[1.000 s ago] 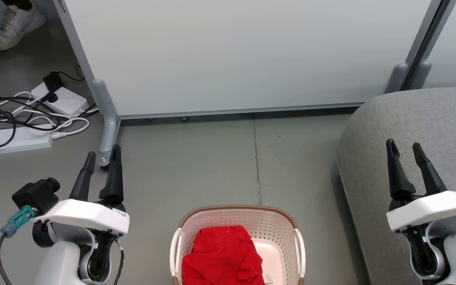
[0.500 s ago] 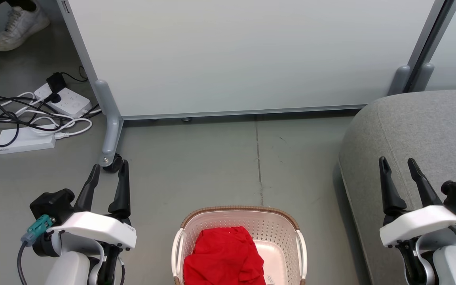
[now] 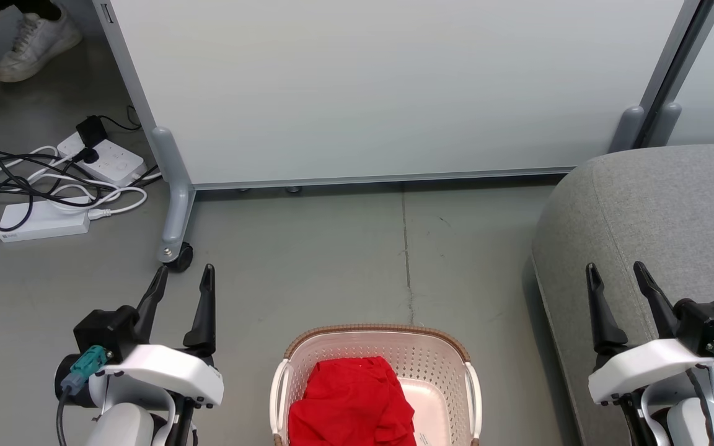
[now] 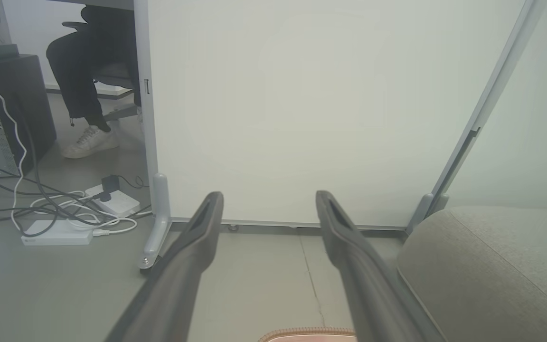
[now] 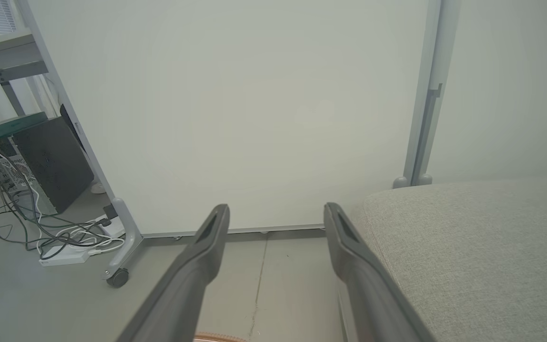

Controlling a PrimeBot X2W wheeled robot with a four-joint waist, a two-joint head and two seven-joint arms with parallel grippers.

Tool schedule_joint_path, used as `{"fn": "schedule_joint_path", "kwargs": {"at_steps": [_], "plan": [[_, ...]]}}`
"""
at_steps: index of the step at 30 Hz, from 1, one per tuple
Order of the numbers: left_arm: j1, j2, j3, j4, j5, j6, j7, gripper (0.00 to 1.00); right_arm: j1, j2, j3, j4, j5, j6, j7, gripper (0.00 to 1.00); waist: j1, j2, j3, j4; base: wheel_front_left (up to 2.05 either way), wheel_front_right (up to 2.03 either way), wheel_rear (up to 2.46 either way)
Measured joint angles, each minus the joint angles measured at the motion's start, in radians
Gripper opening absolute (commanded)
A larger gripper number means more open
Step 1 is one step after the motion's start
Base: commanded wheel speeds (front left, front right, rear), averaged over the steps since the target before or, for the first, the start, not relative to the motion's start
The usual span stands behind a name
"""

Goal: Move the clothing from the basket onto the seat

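Well, the bright red soft fabric clothing [image 3: 351, 402] lies bunched in a heap inside the cream-white perforated plastic basket with the brown woven-look rim [image 3: 374, 329]. It sits toward the basket's left side, and a strip of the basket's floor is bare on the right. I cannot tell from the heap whether it is 1 garment or 2. The head view's bottom edge cuts off the near part of the basket.

I judge the clothing light, limp and not fragile. It will drape and lengthen as it is raised, and a loose layer could slide off if I pinch only the top fold. So I would take hold at the highest crumple near the heap's middle and bite deep enough to catch several layers. I would keep clear of the perforated wall, so that no tip snags a hole or drags the light basket along.

Both pairs of jaws are spread wide and carry nothing. The left jaws hang over the grey floor [image 3: 307, 260] just left of the basket. The right jaws hang above the left edge of the large grey fabric-upholstered seat [image 3: 667, 204], which stands to the basket's right, apart from it. Behind stands a pale grey wheeled partition panel [image 3: 394, 87]. White power strips [image 3: 44, 222] with tangled cables lie at far left.
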Motion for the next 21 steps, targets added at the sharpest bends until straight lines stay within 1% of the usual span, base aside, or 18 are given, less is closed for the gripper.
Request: {"fn": "schedule_joint_path", "kwargs": {"at_steps": [11,21], "plan": [[0.000,-0.011,-0.006,0.035,0.040,0.001,-0.019,1.00,0.010,0.008,-0.004,0.015,-0.048,0.000,-0.022,1.00,0.0000,0.0000,-0.003,0.002,0.00,0.00,0.00],[0.000,-0.008,-0.013,0.045,0.093,0.015,-0.022,1.00,0.019,0.016,-0.005,0.020,-0.086,0.000,-0.044,1.00,0.0000,0.0000,-0.005,0.000,0.00,0.00,0.00]]}}
